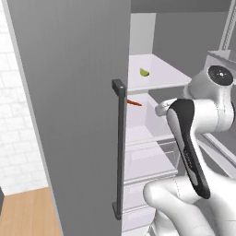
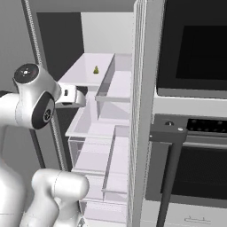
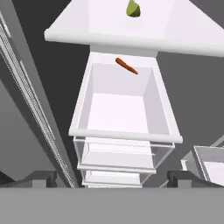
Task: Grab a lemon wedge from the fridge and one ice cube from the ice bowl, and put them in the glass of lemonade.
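The fridge (image 1: 69,101) stands open, its white shelves and drawers showing. A small yellow-green lemon wedge (image 1: 144,72) lies on the upper white shelf (image 2: 84,75); it is also the lemon wedge (image 2: 95,69) and, at the top of the hand view, the lemon wedge (image 3: 133,9). My gripper (image 3: 112,178) hangs in front of the fridge's interior, below and short of the wedge, open, with nothing between its wide-apart fingertips (image 3: 43,177). The glass of lemonade and the ice bowl are out of view.
A thin orange stick-shaped item (image 3: 126,66) lies at the back of the white bin (image 3: 122,131) below the shelf. The grey door with its dark bar handle (image 1: 119,147) stands left of the opening. A black wall oven (image 2: 195,48) is on the right.
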Available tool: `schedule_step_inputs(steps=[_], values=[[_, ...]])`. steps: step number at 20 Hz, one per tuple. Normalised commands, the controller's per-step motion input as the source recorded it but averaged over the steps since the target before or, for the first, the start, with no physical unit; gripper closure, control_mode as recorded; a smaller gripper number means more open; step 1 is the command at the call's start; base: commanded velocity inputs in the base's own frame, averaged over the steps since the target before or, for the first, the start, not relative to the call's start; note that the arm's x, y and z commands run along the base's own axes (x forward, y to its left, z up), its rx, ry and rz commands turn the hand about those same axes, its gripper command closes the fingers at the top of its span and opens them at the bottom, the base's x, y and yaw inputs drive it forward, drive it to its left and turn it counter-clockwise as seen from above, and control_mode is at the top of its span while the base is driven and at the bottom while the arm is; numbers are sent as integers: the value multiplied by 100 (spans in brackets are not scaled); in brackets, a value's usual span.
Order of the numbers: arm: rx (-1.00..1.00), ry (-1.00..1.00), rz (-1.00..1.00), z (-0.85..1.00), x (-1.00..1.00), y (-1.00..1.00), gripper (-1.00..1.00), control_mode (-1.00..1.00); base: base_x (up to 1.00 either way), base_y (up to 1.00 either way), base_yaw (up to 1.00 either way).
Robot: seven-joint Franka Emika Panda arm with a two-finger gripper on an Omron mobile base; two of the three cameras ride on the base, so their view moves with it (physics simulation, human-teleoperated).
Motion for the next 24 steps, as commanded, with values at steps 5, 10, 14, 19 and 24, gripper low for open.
schedule_step_inputs(steps=[5,10,14,19,24], values=[[0,-11,7,36,12,0,-100,-100,0,0,0],[0,-8,10,7,42,0,-100,-100,0,0,0],[0,0,1,12,51,0,-100,-100,0,0,0],[0,0,0,12,55,0,-100,-100,0,0,0],[0,0,0,5,55,0,-100,-100,0,0,0]])
